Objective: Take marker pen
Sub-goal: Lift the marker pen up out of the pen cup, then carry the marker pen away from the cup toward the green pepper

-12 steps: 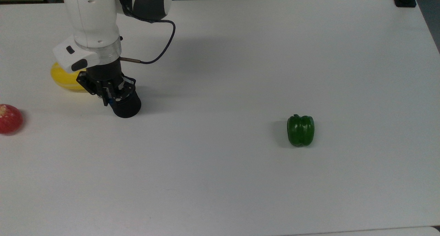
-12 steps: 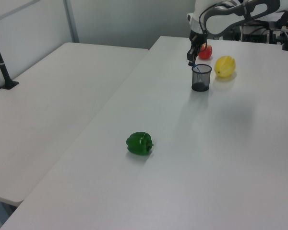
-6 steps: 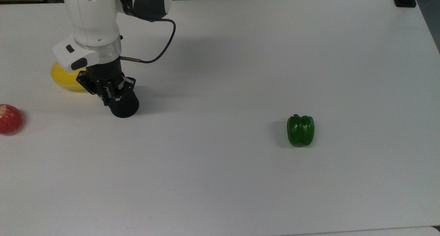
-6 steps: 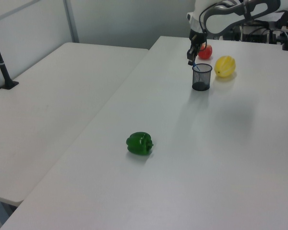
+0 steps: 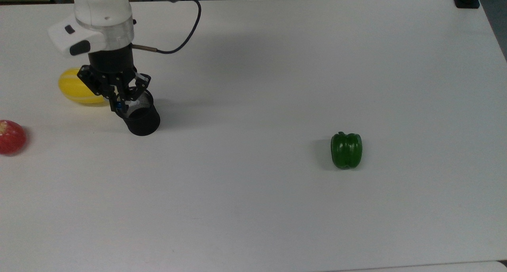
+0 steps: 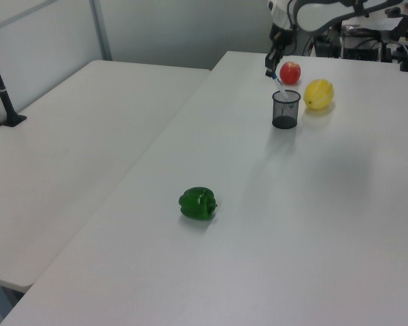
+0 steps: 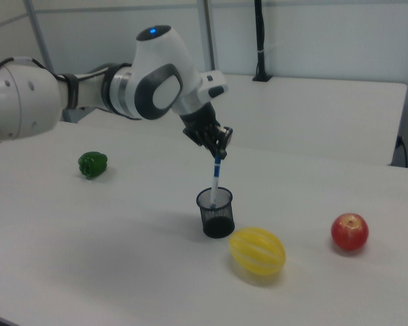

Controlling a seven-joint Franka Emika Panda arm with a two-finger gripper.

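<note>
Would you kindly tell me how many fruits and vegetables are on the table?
3: the green pepper alone toward the top view's right, the yellow melon beside the mesh cup, and the red apple at the top view's left edge.

White glossy arm links (image 7: 27, 102), rounded shells. Dark grey joint covers between shells (image 7: 160, 92). Small blue light on top of upper joint dome (image 7: 151, 30). Silver-grey ring at wrist flange (image 5: 105, 31). White wrist block with two dark oval buttons (image 5: 73, 40). Black cylindrical section below flange. Thin dark cable (image 5: 186, 30) looping from wrist into metal plug. Black gripper (image 5: 119, 99), angular linkage fingers.
</note>
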